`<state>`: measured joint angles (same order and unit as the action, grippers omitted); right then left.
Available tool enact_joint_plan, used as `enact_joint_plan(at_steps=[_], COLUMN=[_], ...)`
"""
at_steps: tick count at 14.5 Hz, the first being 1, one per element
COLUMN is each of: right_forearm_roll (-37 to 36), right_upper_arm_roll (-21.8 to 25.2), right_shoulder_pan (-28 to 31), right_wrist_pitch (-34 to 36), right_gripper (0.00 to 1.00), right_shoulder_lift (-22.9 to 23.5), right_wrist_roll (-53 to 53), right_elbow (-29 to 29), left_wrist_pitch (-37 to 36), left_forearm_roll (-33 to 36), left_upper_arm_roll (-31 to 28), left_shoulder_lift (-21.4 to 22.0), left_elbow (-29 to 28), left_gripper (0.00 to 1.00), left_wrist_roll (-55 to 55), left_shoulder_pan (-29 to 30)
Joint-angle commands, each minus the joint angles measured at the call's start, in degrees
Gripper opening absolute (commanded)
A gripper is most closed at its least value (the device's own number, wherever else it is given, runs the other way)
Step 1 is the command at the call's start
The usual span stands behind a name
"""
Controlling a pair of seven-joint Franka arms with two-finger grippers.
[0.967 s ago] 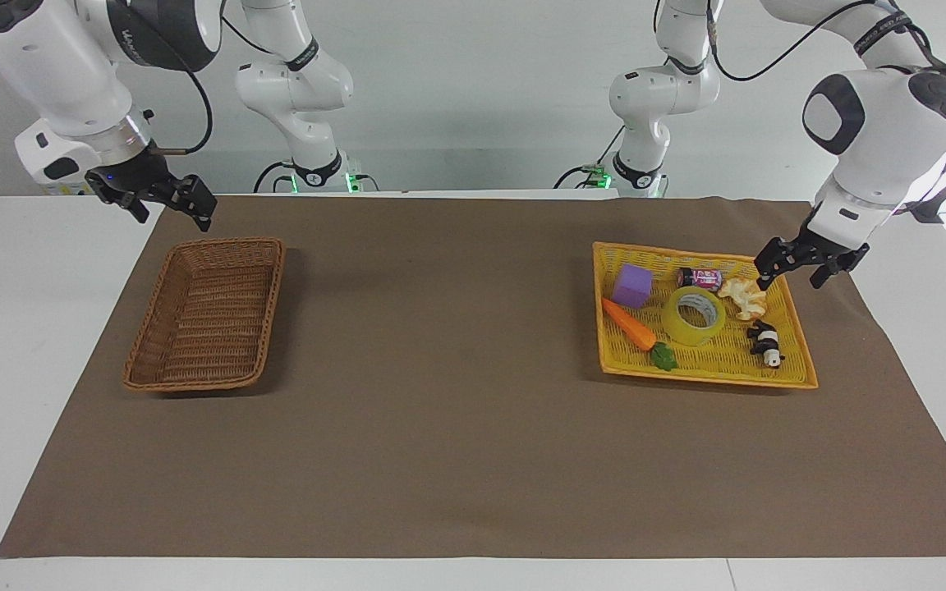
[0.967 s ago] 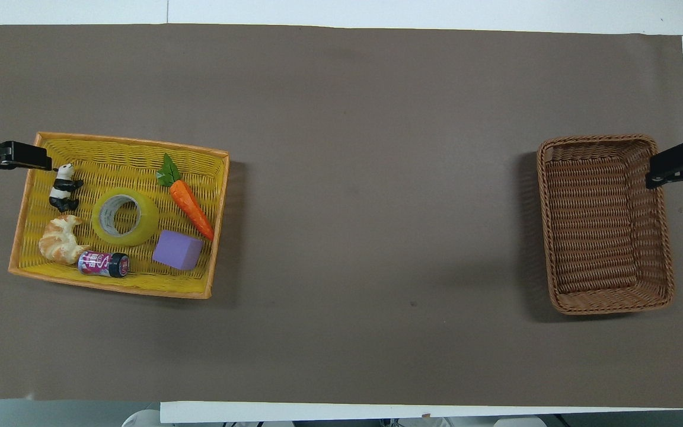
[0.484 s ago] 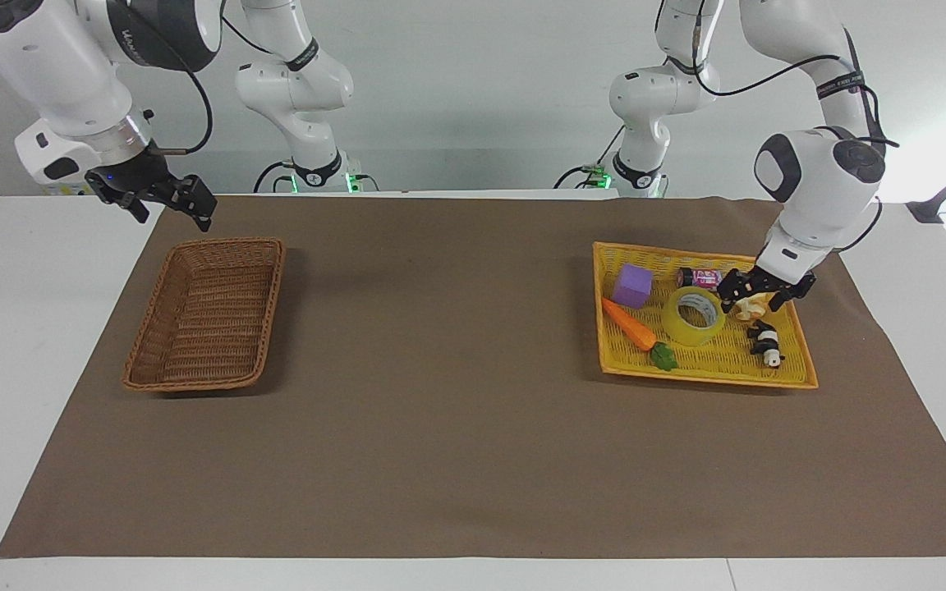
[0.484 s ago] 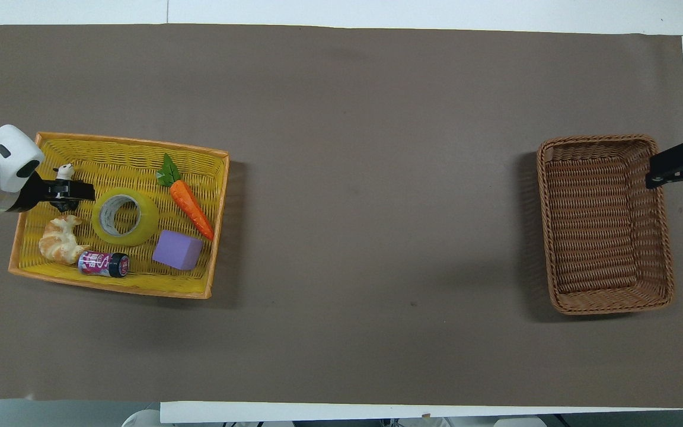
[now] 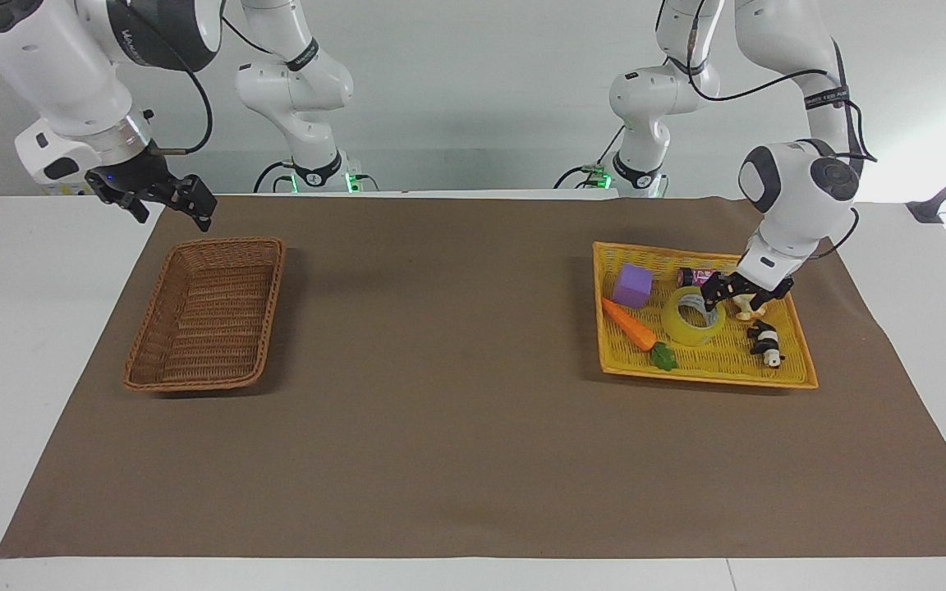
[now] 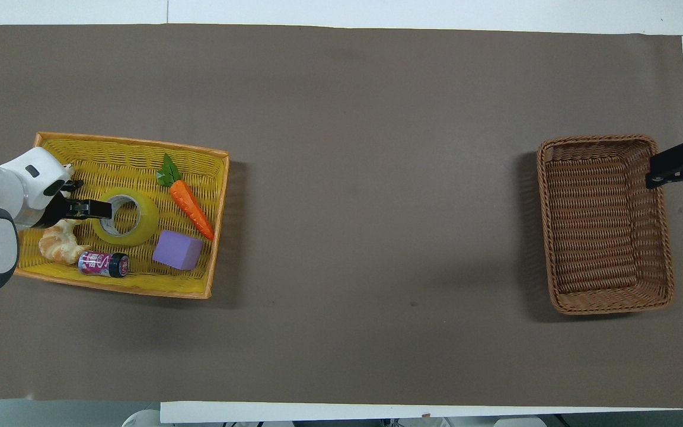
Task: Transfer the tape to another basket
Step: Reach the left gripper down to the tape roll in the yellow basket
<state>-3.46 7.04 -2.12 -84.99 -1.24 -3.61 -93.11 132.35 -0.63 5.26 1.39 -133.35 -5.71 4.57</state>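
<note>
The tape (image 5: 691,320) lies flat in the yellow plastic basket (image 5: 703,361) at the left arm's end of the table; it also shows in the overhead view (image 6: 146,222). My left gripper (image 5: 734,300) is open and low over the tape's rim, at the side toward the croissant. One of its fingers (image 6: 95,209) reaches the edge of the tape's hole. The brown wicker basket (image 5: 272,304) stands at the right arm's end and holds nothing (image 6: 605,225). My right gripper (image 5: 167,199) is open and waits in the air by the wicker basket's outer edge (image 6: 676,166).
The yellow basket (image 6: 128,160) also holds a toy carrot (image 6: 190,207), a purple cube (image 6: 178,249), a small can (image 6: 103,263), a croissant (image 6: 60,246) and a toy panda (image 5: 766,343). A brown mat (image 5: 440,410) covers the table between the baskets.
My left gripper has moved from outside the yellow basket's corner in over the panda to the tape's rim, and has come lower. The right arm has not moved.
</note>
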Motion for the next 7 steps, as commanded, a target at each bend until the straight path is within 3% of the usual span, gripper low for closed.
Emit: enact_joint_plan(at_steps=[1,5,7], right_forearm_roll=[-0.68,-0.68,-0.68], right_upper_arm_roll=[-0.36,-0.36,-0.36], right_shoulder_pan=[0.27,0.27,0.27], right_wrist_pitch=[-0.44,-0.44,-0.44], right_gripper=[1.00,1.00,1.00], right_shoulder_lift=[-1.48,-1.48,-1.48], right_wrist_roll=[1.07,1.07,1.07], right_elbow=[-1.73,-1.73,-1.73], left_wrist_pitch=[3.09,3.44,3.53], left_forearm_roll=[0.36,0.36,0.36], left_upper_arm_roll=[-0.42,-0.42,-0.42], left_shoulder_lift=[0.11,-1.04,-1.83], left_elbow=[-1.48,-1.57,-1.74], left_gripper=[0.84,0.65,0.62], left_wrist_roll=[0.09,0.26,2.97], left_shoulder_pan=[-0.97,-1.41,-2.20])
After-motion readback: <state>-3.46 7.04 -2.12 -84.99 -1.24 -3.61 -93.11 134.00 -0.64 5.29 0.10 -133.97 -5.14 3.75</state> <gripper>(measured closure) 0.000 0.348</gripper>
